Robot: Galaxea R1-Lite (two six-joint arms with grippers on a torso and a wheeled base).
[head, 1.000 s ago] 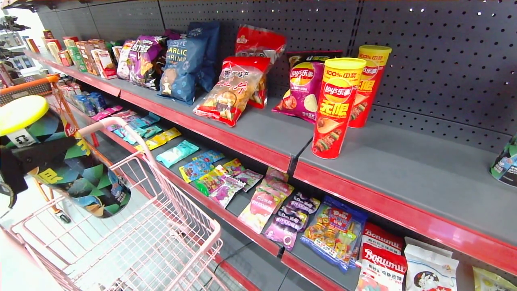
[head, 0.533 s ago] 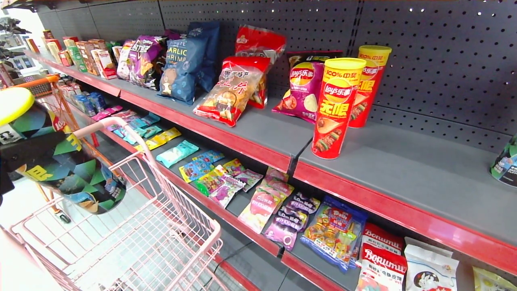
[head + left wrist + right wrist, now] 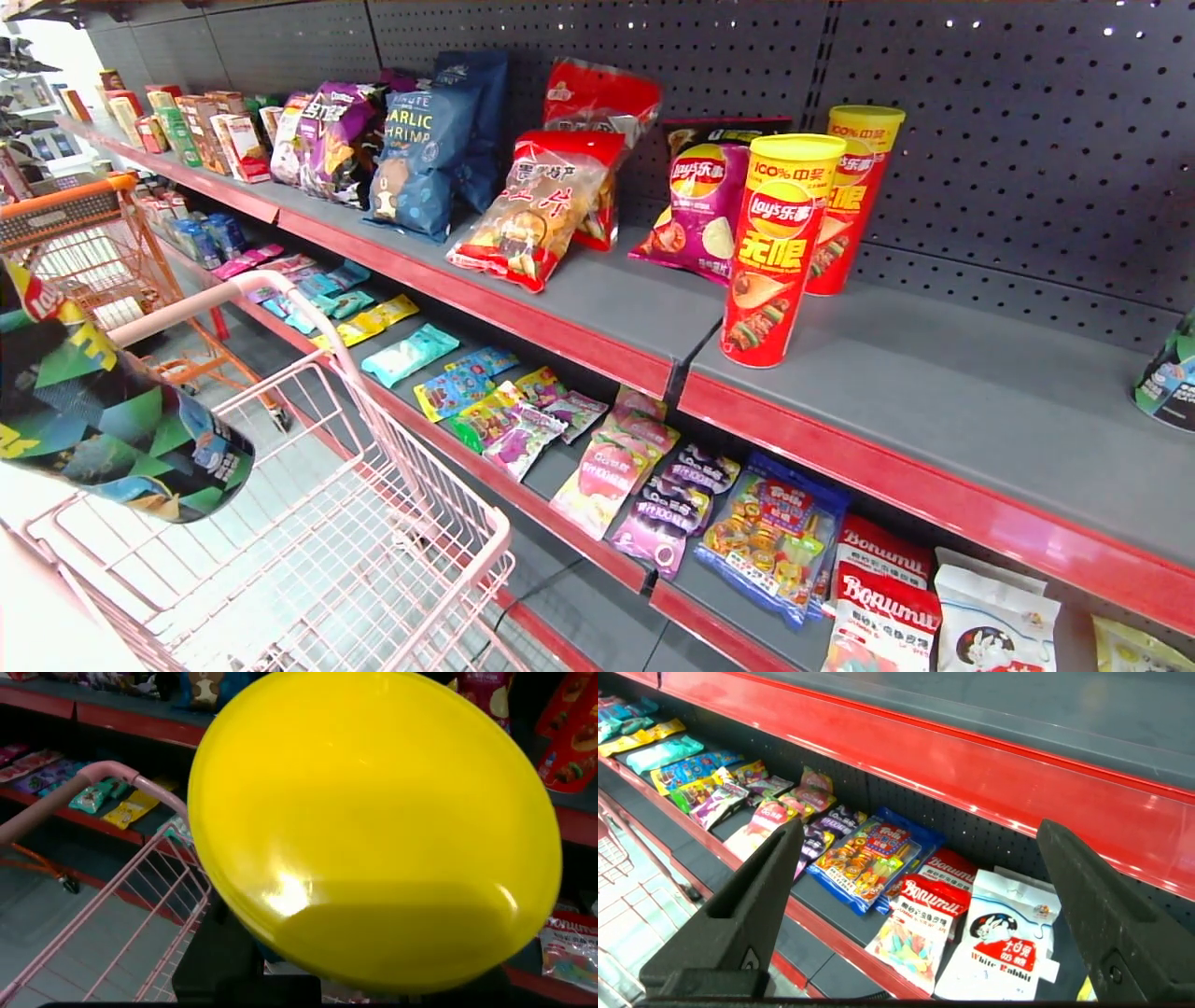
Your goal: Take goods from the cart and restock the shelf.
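Observation:
A chips can with a black and green pattern hangs tilted over the pink cart at the left edge of the head view. Its yellow lid sits close before the left wrist camera. My left gripper is shut on the can, its fingers mostly hidden behind the lid. My right gripper is open with nothing between its fingers, in front of the lower shelf's snack packets. The grey top shelf has bare room to the right of two red chips cans.
An orange cart stands behind the pink one. Snack bags line the top shelf's left half. Another black and green can stands at the shelf's far right edge. Candy packets fill the lower shelf.
The held can has moved left; its yellow lid and the gripper's black finger have left the head view. The orange cart behind it is now uncovered.

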